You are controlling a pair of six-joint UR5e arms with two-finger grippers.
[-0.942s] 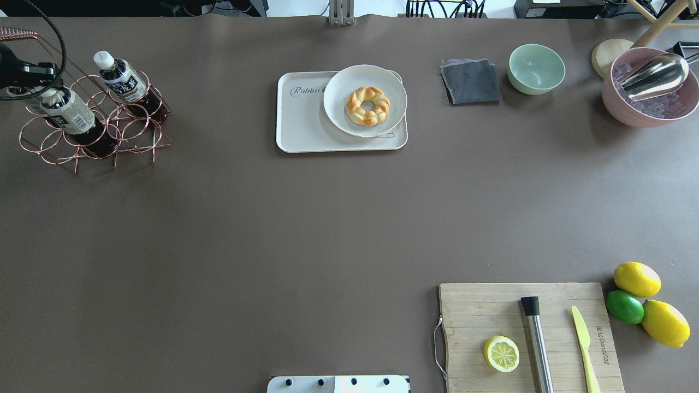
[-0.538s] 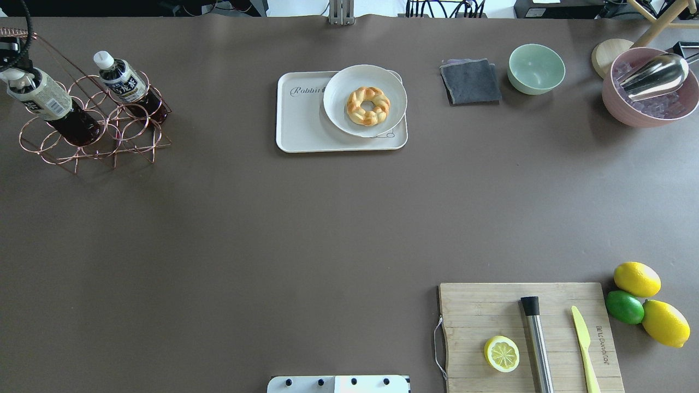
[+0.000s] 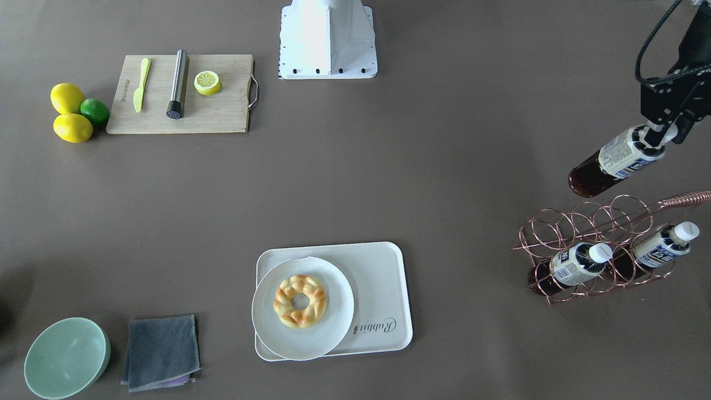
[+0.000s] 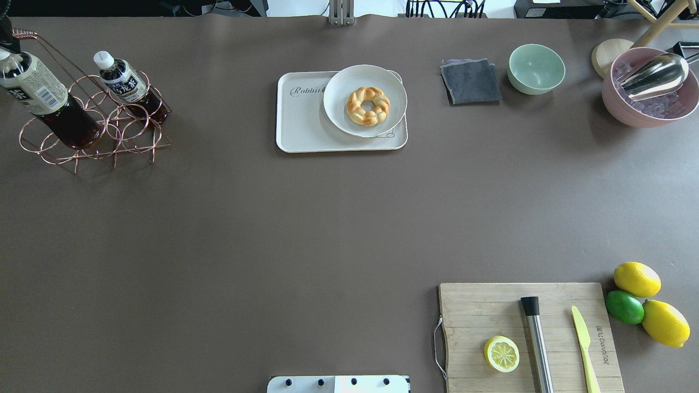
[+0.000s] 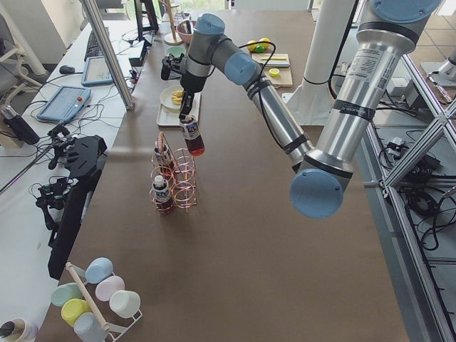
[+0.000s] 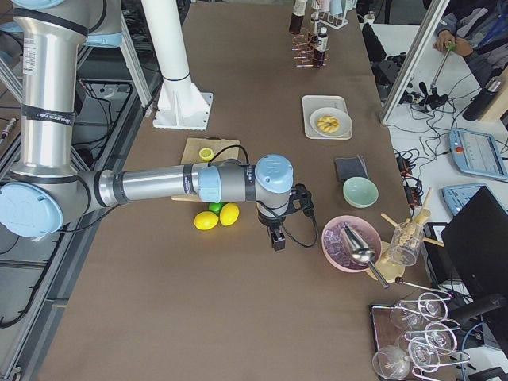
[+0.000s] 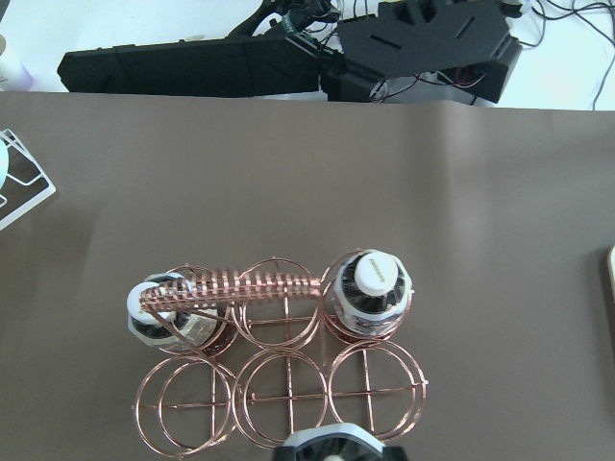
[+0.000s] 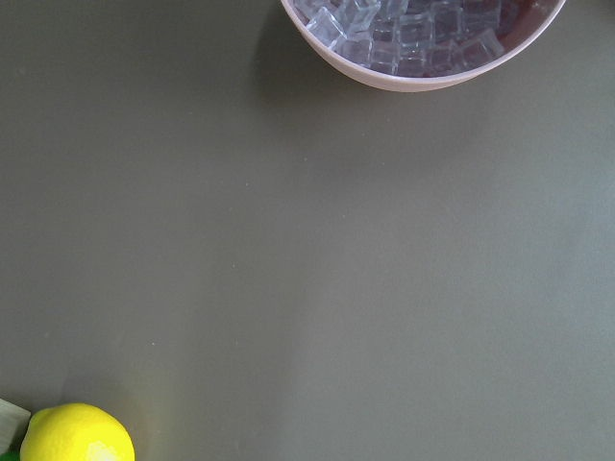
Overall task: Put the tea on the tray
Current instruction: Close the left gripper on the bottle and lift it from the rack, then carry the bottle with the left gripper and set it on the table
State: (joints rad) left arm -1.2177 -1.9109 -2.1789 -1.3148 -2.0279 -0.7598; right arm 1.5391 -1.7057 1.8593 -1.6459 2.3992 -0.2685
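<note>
My left gripper (image 3: 662, 132) is shut on the white cap of a tea bottle (image 3: 610, 161) and holds it tilted in the air, above and clear of the copper wire rack (image 3: 561, 225). The held bottle also shows at the far left of the overhead view (image 4: 38, 93) and in the exterior left view (image 5: 191, 137). Two more tea bottles (image 3: 577, 261) (image 3: 661, 244) lie in the rack. The cream tray (image 3: 383, 289) (image 4: 300, 123) sits mid-table, with a round plate (image 4: 365, 76) holding a braided pastry on its right half. My right gripper (image 6: 278, 238) hangs near the lemons; I cannot tell if it is open.
A wooden cutting board (image 4: 480, 305) holds a lemon half, a steel tube and a yellow knife. Lemons and a lime (image 4: 625, 307) lie beside it. A grey cloth (image 4: 471, 82), a green bowl (image 4: 536, 68) and a pink bowl of ice (image 4: 650, 112) line the far edge.
My left gripper has lifted the tea bottle out of the rack and carried it up and towards the overhead view's left edge. Nothing else has moved.
</note>
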